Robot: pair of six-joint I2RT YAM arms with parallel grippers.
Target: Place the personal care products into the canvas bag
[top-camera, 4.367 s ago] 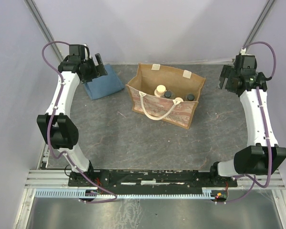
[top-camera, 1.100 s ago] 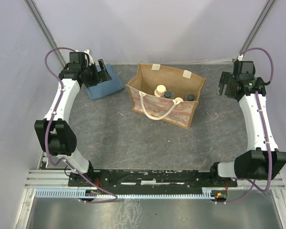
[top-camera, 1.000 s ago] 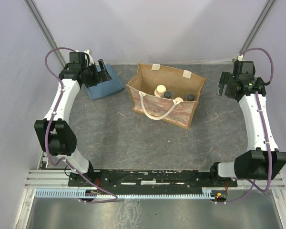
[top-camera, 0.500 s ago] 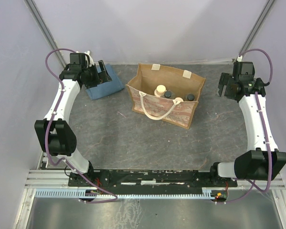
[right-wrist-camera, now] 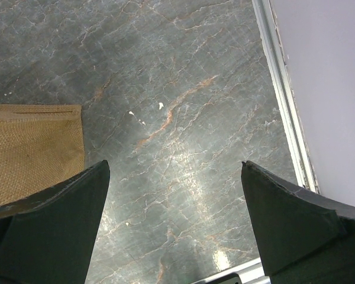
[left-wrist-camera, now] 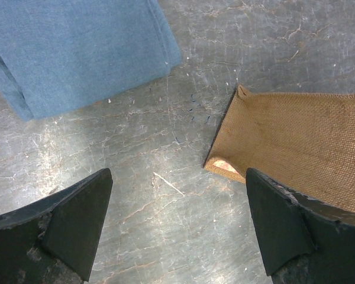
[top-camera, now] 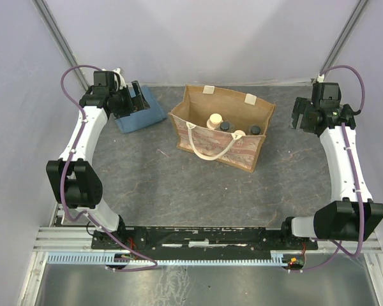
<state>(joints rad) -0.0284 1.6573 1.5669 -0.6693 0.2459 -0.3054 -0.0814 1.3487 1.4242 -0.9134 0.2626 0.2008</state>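
We saw the canvas bag (top-camera: 242, 153) standing upright near the middle of the grey marbled table (top-camera: 179, 185), mouth open to the top cam, w/ a cream rope handle (top-camera: 207, 143) draped over its red-printed near side and two white tabs (top-camera: 209, 90) on the far rim. All four personal care products sat inside: the beige bottle w/ cream cap (top-camera: 214, 120) toward the left, a dark-capped bottle (top-camera: 225, 126) just beside it, the pale yellow jar (top-camera: 239, 134) near the front wall, and a 2nd dark-capped bottle (top-camera: 255, 130) toward the right end. The left gripper (top-camera: 133, 97) hung over the folded blue cloth (top-camera: 140, 113) at the far left, well apart from the bag. Its wrist cam showed both fingers spread wide w/ nothing between them, the cloth's corner and one end of the bag below. The right gripper (top-camera: 298, 115) was off the bag's right end, near the table's right edge. Its fingers were likewise spread wide and empty, w/ bare table, a corner of the bag and the edge rail (right-wrist-camera: 284, 100) in its wrist cam.
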